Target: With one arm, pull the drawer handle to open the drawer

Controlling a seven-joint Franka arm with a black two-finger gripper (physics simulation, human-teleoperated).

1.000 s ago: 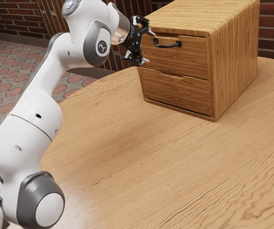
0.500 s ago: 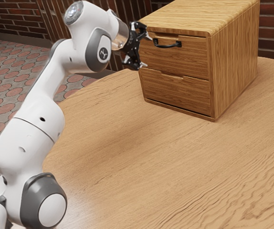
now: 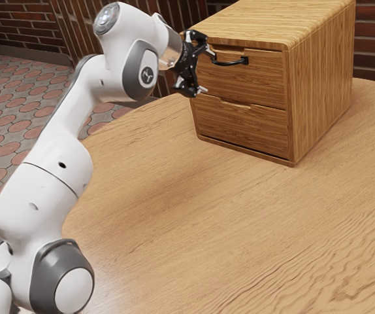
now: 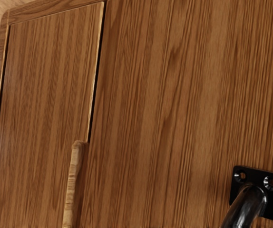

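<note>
At upper centre of the exterior view, the black gripper (image 3: pixel 203 67) is hovering with fingers spread apart, just beside the drawer handle (image 3: pixel 230 62) on the wooden cabinet's (image 3: pixel 318 72) top drawer (image 3: pixel 253 82).

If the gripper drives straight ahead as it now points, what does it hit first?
Most likely the front of the top drawer, beside the handle. The open gripper faces it, and the wrist view puts the handle's mount close by, so the handle may come first; depth is unclear.

Drawer handle (image 4: pixel 246 209) partly beyond wrist view
</note>
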